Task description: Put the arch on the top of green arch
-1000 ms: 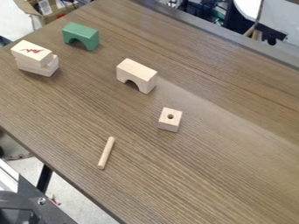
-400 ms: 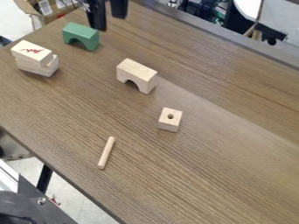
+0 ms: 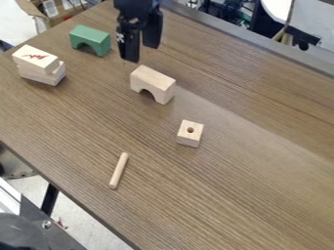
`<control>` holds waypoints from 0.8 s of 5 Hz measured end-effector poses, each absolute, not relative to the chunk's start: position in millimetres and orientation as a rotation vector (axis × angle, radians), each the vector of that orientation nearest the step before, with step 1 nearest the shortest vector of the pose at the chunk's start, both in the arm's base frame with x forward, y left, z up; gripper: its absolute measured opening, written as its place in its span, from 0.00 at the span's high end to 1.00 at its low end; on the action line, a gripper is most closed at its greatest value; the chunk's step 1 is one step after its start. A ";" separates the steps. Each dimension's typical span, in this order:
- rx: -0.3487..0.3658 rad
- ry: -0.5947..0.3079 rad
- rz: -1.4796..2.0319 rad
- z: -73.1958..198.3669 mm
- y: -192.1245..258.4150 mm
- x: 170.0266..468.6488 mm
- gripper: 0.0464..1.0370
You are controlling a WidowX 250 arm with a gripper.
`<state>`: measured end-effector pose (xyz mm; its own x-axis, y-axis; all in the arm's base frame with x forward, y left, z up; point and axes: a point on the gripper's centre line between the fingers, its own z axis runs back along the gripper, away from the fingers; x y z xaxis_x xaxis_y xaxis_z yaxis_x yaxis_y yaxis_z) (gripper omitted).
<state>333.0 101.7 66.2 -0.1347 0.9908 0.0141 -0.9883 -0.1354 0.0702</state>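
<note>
Two fingers parted, my gripper (image 3: pixel 141 52) hangs near twelve o'clock of the wooden arch (image 3: pixel 154 78); green arch (image 3: pixel 91 37), my ten o'clock.

Black robot hand (image 3: pixel 141 52), two blunt, slab-like fingers (image 3: pixel 129 48), small pale markings.

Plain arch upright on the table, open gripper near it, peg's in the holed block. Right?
Not the peg: the camera view shows it lying on the table, apart from the holed block. The upright plain arch and open gripper near it are right.
</note>
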 end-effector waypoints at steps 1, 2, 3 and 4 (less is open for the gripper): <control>0.086 0.063 1.706 59.6 91.4 329.1 0.04; 0.121 0.099 1.697 54.3 84.3 320.5 0.04; 0.129 0.111 1.710 48.2 82.7 315.3 0.04; 0.115 0.119 1.724 44.4 80.1 314.0 0.07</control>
